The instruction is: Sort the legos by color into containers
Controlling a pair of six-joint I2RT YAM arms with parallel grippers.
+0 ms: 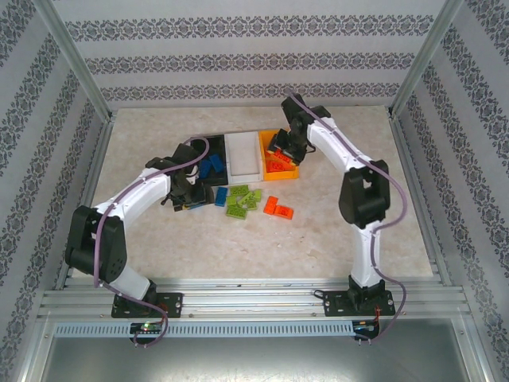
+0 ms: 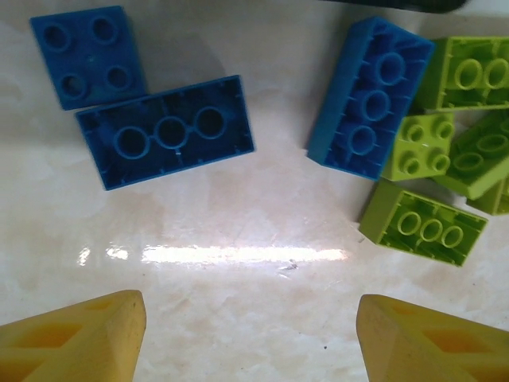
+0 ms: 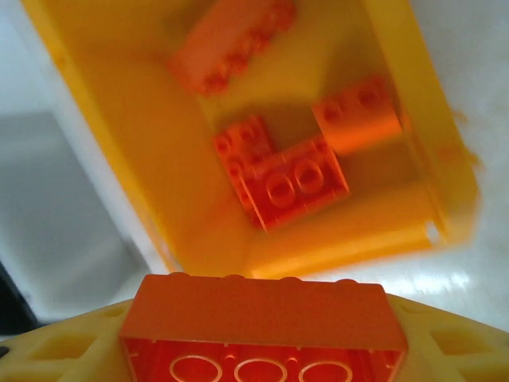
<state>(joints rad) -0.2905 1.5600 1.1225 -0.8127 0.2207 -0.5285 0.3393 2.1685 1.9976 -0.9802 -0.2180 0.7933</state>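
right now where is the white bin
In the top external view, the white bin sits between the black bin on its left and the orange bin on its right.

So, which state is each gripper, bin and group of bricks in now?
left gripper: open, empty.
right gripper: shut on orange-red brick.
orange bin: holds orange-red bricks.
black bin: holds blue bricks.
white bin: looks empty.
green bricks: loose on table.
loose blue bricks: on table.
loose orange-red bricks: on table.
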